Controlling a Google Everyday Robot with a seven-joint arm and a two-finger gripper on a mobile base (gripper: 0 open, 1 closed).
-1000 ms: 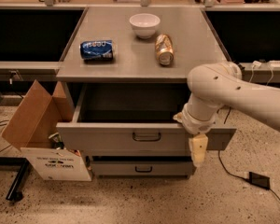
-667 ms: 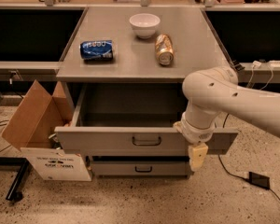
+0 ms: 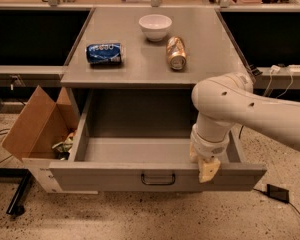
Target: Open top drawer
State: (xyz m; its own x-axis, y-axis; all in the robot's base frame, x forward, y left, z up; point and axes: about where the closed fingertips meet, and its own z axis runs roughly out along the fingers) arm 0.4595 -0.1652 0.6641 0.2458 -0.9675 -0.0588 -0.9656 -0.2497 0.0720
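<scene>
The top drawer (image 3: 115,176) is a wide grey metal drawer standing pulled far out from under the grey counter, its deep grey inside showing bare. A small dark bar handle (image 3: 158,179) sits at the centre of its front. My gripper (image 3: 206,168) hangs at the end of the white arm over the drawer's front edge, to the right of the handle and apart from it. The lower drawers are hidden behind the open front.
On the counter (image 3: 140,69) lie a blue can (image 3: 104,53) on its side, a white bowl (image 3: 155,26) and a gold can (image 3: 176,53). An open cardboard box (image 3: 37,126) stands on the floor at the left. A small black block (image 3: 277,193) with a cable lies at the right.
The top drawer has come much further out towards the camera. My gripper moved with its front edge and now sits lower right of the handle. The lower drawers have gone out of sight.
</scene>
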